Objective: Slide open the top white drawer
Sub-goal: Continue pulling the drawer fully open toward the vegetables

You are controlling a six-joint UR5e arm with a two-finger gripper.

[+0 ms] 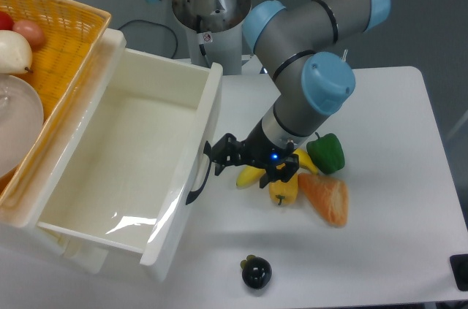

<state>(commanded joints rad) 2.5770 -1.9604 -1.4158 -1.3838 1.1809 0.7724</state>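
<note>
One fixed camera, high and looking steeply down on the table (pixel 380 250).

The view comes from the front edge of the table, facing toward the robot base (pixel 212 24) at the top of the picture. It stands at middle distance: the pulled-out top white drawer (pixel 131 170) fills the left half, the arm crosses the centre, and the table's right edge is inside the frame. There is no second view.

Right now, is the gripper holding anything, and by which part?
Nothing. The gripper sits open just right of the top white drawer, clear of its black handle.
</note>
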